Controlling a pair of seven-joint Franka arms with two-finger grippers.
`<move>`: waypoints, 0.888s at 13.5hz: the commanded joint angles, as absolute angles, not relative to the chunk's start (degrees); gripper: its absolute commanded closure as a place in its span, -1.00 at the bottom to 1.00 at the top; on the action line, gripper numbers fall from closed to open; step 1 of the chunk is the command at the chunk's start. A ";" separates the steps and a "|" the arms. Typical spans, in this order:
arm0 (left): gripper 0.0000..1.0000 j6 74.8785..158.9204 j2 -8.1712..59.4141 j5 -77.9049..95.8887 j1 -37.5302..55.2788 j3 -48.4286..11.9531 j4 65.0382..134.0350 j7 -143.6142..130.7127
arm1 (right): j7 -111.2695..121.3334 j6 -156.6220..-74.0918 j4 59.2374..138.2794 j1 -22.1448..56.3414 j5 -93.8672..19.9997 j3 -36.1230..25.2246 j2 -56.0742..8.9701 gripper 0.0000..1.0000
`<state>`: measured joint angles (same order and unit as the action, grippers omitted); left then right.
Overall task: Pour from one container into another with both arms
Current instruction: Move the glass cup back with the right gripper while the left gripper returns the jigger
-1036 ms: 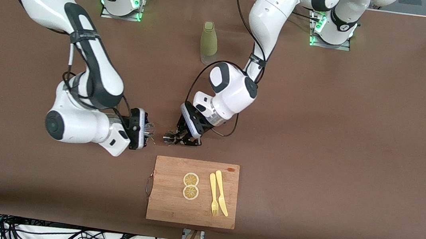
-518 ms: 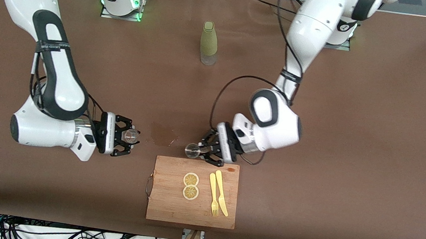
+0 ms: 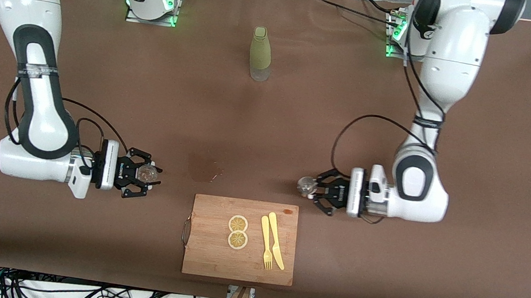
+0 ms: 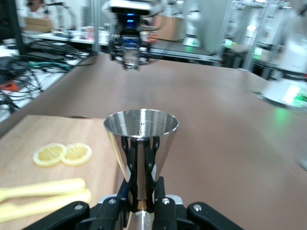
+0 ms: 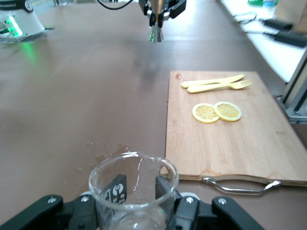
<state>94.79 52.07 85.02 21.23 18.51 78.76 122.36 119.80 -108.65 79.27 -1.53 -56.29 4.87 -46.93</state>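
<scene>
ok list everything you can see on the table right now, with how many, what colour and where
jigger: one, shiny steel, upright in the left gripper
glass: one, clear, upright in the right gripper
bottle: one, olive green, standing between the arm bases
cutting board: one, wooden, nearest the front camera
lemon slices: two, yellow, on the board
fork and knife: one each, pale yellow, beside the slices
wet patch: one, dark, just above the board
left gripper: shut on the jigger
right gripper: shut on the glass

1 jigger (image 3: 306, 185) | 1 glass (image 3: 146, 173) | 1 bottle (image 3: 260, 53) | 2 lemon slices (image 3: 238, 232)
</scene>
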 commanded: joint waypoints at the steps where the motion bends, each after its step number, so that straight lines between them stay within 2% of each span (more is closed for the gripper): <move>1: 1.00 85.72 49.83 79.12 16.02 19.77 81.65 130.49 | 128.38 -108.02 84.45 -2.46 -63.26 3.35 -45.88 0.26; 5: 1.00 73.16 53.78 71.82 7.75 22.22 80.42 140.25 | 136.57 -105.57 87.80 -2.90 -66.36 0.54 -46.76 0.26; 7: 1.00 67.70 56.33 67.18 4.41 25.39 76.31 145.70 | 139.03 -104.94 90.07 -2.90 -66.36 -0.17 -46.76 0.26; 12: 1.00 57.67 65.81 63.02 -6.31 26.19 68.05 155.20 | 142.38 -102.49 92.81 -3.16 -66.36 -3.07 -46.93 0.26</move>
<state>63.26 60.45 64.56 -3.29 26.00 74.92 149.14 140.25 -104.37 90.93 -2.82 -64.88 -1.83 -47.75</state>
